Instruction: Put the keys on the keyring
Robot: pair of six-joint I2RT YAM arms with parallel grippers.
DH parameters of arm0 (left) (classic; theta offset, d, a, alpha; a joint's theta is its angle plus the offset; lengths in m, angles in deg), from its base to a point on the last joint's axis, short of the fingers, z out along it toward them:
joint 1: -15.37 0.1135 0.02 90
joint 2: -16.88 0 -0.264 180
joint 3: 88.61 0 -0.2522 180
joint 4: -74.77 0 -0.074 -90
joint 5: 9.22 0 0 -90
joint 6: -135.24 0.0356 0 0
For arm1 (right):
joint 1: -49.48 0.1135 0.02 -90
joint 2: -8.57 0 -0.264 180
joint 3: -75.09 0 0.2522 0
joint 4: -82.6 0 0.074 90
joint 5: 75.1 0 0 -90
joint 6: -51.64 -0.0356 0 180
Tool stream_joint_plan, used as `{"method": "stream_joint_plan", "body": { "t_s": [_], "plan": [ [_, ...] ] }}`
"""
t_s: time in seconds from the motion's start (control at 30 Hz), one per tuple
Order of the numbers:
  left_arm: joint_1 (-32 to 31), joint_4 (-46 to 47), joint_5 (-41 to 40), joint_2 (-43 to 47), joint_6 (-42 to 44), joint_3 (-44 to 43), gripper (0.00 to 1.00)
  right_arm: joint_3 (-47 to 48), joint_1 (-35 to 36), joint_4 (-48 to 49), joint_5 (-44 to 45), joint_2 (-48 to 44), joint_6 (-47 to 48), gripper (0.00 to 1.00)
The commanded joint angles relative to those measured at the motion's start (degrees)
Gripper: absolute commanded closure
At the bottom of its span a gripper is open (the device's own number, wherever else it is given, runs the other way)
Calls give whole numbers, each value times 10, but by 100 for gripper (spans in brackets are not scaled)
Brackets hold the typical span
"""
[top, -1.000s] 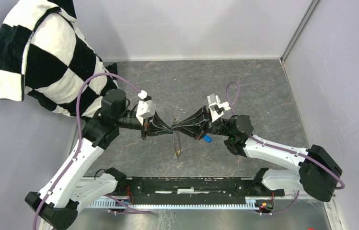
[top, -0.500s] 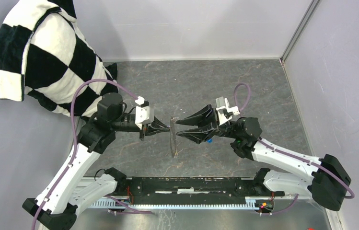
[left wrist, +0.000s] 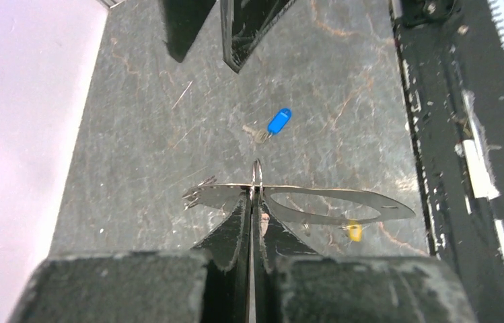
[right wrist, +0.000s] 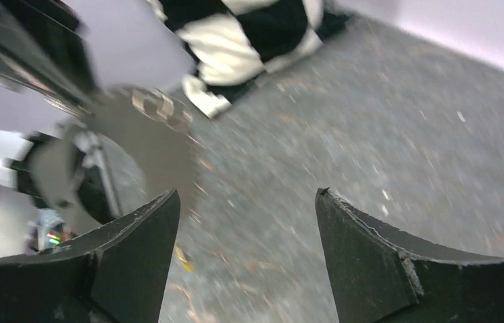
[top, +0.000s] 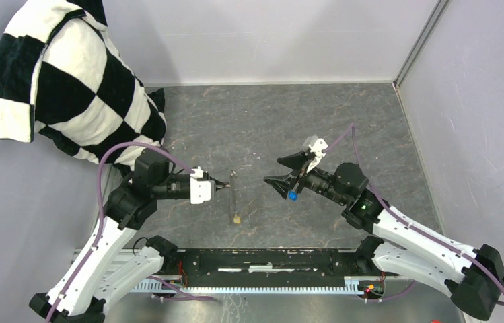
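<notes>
A: What changed?
B: Left gripper (top: pixel 225 189) stays clamped on the keyring (top: pixel 233 195), yellow key (top: pixel 236 218) dangling at its six o'clock. Right gripper (top: pixel 272 171) has let go and backed off, jaws wide.
A: Blue key (top: pixel 292 196)?
B: On the table (top: pixel 343 121), three o'clock of the ring. Probably next.

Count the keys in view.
2. The blue key lies on the table; the yellow key is at the low end of the keyring gripped by the left hand.
</notes>
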Motion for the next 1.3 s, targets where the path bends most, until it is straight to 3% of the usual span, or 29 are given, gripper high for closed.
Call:
{"method": "stream_joint_plan", "body": {
  "t_s": [0.0,0.07,0.13,0.17,0.23,0.47,0.67,0.83,1.13,1.27],
  "plan": [
    [-2,5,-21,18,103,12,98,-40,0,-127,134,-5,1,14],
    [-2,5,-23,17,93,14,98,-52,-2,-159,156,8,-12,2],
    [-2,5,-26,8,57,10,98,-67,-5,-173,165,20,-17,2],
    [-2,5,-27,2,32,7,98,-74,-5,-177,177,24,-21,3],
    [-2,5,-27,-14,-26,3,98,-88,-7,-187,221,34,-28,17],
    [-3,25,-80,-60,-175,-11,98,-65,-11,-194,238,139,-47,30],
    [-2,16,-122,-85,-218,-21,98,-46,-15,-143,226,203,-67,43],
    [-2,9,-129,-87,-226,-15,98,-31,-15,-119,221,246,-30,54],
    [-2,0,-130,-92,-239,-21,98,-5,-15,-93,246,295,79,52],
    [-3,-8,-128,-100,-242,-31,98,6,-15,-82,244,320,106,56]
  ]
}}
